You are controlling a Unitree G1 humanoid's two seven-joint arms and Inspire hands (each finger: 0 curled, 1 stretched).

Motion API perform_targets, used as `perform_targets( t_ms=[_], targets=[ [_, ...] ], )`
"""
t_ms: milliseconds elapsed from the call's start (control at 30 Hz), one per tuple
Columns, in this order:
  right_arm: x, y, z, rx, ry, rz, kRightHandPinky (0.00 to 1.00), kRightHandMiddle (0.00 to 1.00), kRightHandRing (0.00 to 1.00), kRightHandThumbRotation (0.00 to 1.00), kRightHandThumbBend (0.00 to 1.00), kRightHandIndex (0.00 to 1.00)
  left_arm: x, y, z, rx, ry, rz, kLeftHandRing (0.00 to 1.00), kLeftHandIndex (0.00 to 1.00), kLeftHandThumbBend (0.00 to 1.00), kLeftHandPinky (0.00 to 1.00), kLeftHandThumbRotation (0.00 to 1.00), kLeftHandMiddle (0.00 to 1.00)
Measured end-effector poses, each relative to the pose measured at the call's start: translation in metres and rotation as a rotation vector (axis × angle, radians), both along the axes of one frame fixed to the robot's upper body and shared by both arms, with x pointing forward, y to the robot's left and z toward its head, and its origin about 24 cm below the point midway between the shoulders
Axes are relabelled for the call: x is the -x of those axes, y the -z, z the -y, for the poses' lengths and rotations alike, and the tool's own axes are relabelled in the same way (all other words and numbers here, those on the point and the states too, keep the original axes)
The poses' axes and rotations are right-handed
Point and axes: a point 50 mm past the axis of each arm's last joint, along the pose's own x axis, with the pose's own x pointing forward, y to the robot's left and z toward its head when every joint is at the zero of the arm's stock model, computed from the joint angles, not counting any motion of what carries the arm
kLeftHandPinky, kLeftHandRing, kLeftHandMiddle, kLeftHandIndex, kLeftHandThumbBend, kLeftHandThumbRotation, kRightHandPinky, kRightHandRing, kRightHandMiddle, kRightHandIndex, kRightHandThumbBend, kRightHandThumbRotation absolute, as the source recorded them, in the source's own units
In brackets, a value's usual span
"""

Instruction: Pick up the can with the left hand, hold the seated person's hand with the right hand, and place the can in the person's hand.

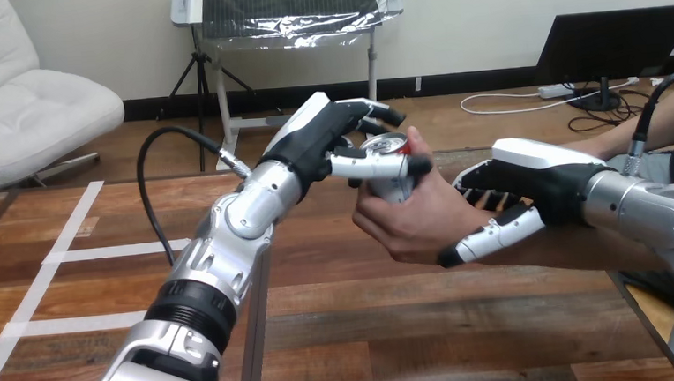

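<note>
A silver can (pixel 392 176) with a red patch stands upright above the table's middle. My left hand (pixel 317 139) reaches it from the left: the thumb (pixel 357 164) lies across its side and the fingers (pixel 373 113) curl past its top at the back. The person's hand (pixel 411 226) comes from the right and wraps the can from below and in front. My right hand (pixel 536 183) is half open around that hand near the wrist, with the thumb (pixel 486 236) stretched out across its near side and the fingers on its back.
The wooden table (pixel 368 330) spreads below both arms, with white tape lines (pixel 63 256) at its left. The person's forearm (pixel 585 250) runs to the right edge under my right arm. A black cable (pixel 151 166) loops off my left forearm.
</note>
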Motion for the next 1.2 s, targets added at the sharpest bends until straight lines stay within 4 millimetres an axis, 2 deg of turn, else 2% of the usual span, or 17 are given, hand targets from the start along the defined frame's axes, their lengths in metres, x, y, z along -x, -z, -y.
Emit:
perform_targets(
  t_ms=[500,1200],
  targets=[
    [-0.0002,0.0031,-0.0090,-0.034,-0.018,-0.009,0.61,0.75,0.71,0.67,0.96,0.76,0.0016,-0.0009,0.0088,0.029,0.018,-0.002,0.77,0.79,0.83,0.70,0.65,0.80],
    [-0.0001,0.0033,-0.0092,-0.033,-0.020,-0.011,0.61,0.75,0.71,0.67,0.96,0.76,0.0025,-0.0005,0.0124,0.035,0.027,-0.005,0.77,0.79,0.83,0.70,0.65,0.80]
  ],
)
